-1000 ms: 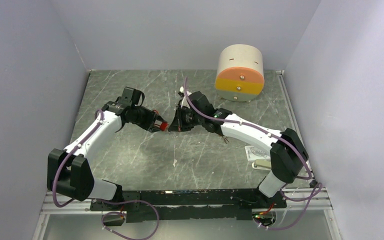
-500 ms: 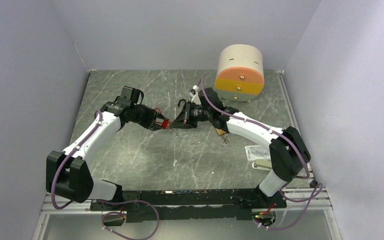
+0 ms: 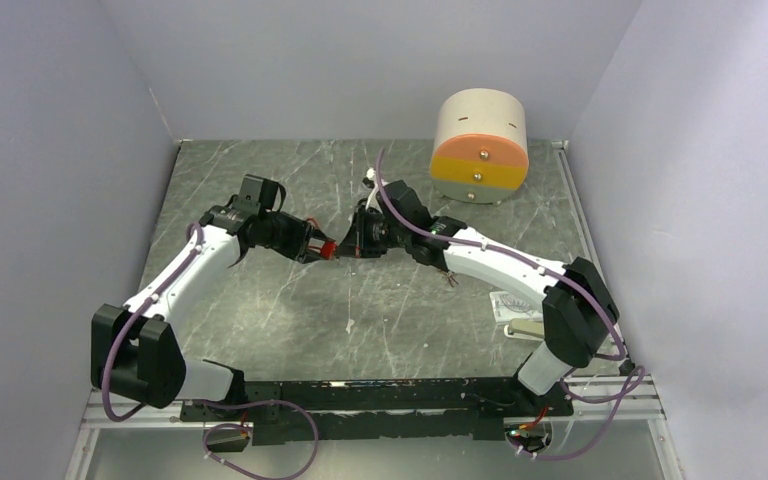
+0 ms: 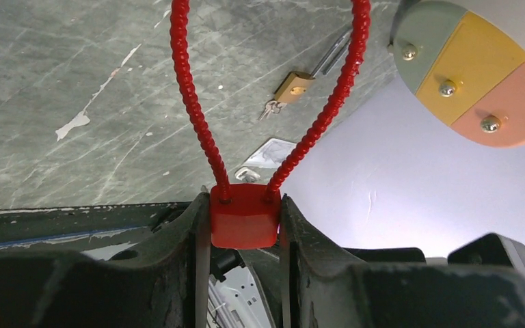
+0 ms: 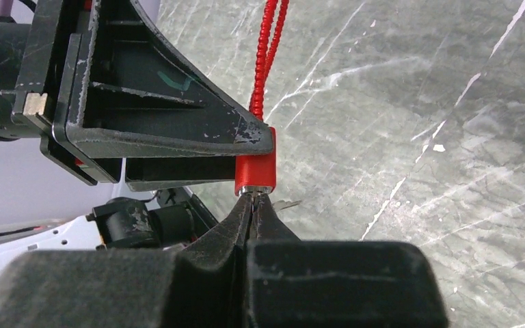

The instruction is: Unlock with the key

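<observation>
Two grippers meeting near the middle of the table (image 3: 260,330); left gripper (image 4: 245,206) clamped on the red cable lock (image 4: 244,220), loop toward 12 o'clock; right gripper (image 5: 251,203) pinching the key (image 5: 284,203), at the lock's 6 o'clock end; brass padlock (image 4: 292,87) lying apart

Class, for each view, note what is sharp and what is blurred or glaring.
Top external: evenly lit, sharp throughout. Left wrist: red plastic cable padlock sharp, bright haze on pale wall. Right wrist: right gripper blurred near the lens, marbled grey tabletop crisp.
</observation>
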`<control>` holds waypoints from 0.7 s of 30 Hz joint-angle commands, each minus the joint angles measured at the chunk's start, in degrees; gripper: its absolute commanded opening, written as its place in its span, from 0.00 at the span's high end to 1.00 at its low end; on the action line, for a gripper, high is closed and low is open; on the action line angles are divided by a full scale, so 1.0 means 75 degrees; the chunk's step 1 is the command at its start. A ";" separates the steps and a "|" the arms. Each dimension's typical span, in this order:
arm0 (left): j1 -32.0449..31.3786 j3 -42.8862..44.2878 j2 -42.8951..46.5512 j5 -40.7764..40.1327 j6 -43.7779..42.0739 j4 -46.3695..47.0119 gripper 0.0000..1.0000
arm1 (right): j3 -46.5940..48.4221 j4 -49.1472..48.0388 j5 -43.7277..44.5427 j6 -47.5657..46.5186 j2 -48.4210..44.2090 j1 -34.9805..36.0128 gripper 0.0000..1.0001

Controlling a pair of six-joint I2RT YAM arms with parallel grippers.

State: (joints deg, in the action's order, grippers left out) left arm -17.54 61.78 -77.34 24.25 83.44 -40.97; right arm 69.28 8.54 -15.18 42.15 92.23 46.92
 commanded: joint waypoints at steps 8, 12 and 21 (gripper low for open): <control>-0.0368 -0.0089 0.1009 0.1688 0.0131 0.1220 0.97 | -0.1278 -0.3172 -0.1552 0.2224 -0.0261 -0.0708 1.00; -0.0368 -0.0234 0.1371 0.1552 0.0011 0.1490 0.98 | -0.1852 -0.4376 -0.1971 0.2565 -0.0684 -0.0819 1.00; -0.0368 -0.0313 0.1963 0.0394 -0.0783 0.1558 0.98 | -0.2072 -0.4373 -0.2277 0.1729 -0.1306 -0.0809 0.69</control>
State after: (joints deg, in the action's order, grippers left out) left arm -18.83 59.05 -65.71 25.61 81.32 -33.54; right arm 53.95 -20.78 -32.77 58.96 85.30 40.82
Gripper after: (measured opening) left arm 0.362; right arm 0.192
